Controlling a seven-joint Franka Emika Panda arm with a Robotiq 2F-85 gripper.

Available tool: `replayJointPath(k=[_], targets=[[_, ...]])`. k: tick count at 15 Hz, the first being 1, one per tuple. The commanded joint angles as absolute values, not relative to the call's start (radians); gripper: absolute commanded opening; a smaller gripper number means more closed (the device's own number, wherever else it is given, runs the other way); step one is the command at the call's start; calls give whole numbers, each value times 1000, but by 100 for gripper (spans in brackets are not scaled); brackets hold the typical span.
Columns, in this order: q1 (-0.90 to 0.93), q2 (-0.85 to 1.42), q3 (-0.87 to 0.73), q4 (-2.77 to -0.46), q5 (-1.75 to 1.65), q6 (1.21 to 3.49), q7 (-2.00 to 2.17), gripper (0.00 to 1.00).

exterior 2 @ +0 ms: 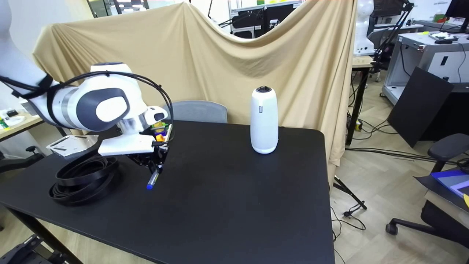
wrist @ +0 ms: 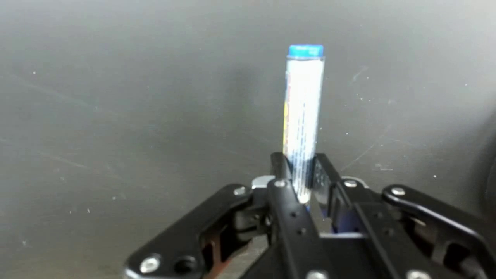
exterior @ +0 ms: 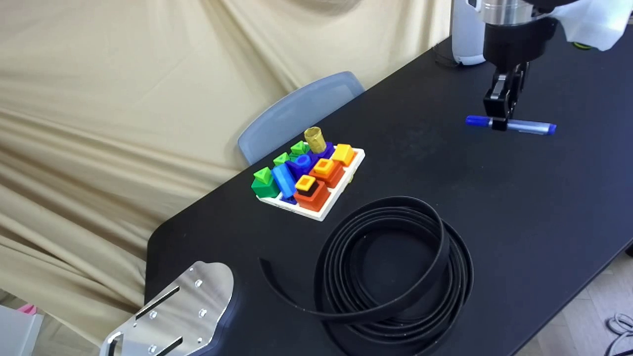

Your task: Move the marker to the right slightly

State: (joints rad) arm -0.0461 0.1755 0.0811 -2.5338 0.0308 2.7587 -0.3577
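Note:
The marker [exterior: 531, 127] is slim, with a pale whitish barrel and blue ends. My gripper [exterior: 499, 123] is shut on it near its middle, and the marker lies crosswise in the fingers, about level. It appears held above the black table. The marker also shows in an exterior view [exterior 2: 152, 180], sticking out below the gripper [exterior 2: 157, 168], tilted in that picture. In the wrist view the marker [wrist: 304, 100] points away from the fingers [wrist: 300, 164], its blue tip at the far end. Its capped end is mostly hidden behind the fingers there.
The black table [exterior: 425, 163] bears a black cable coil [exterior: 457, 277], a white tray of coloured toy blocks [exterior: 341, 193] and a metal plate [exterior: 198, 296]. A white cylindrical device [exterior 2: 263, 121] stands near the back. A grey chair [exterior: 301, 109] is beyond the table edge.

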Motion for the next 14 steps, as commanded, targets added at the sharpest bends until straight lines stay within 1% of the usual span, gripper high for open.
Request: replayJointPath(k=[1,7,12,13,14], targets=[[-69,216,93,-2542,145,2821,-329,5],[-96,319,110,-2518,220,2939,-274,5],[-141,370,135,-2506,221,2956,-250,5],[-156,373,148,-2502,226,2949,-254,25],[-171,374,162,-2500,232,2945,-257,47]])
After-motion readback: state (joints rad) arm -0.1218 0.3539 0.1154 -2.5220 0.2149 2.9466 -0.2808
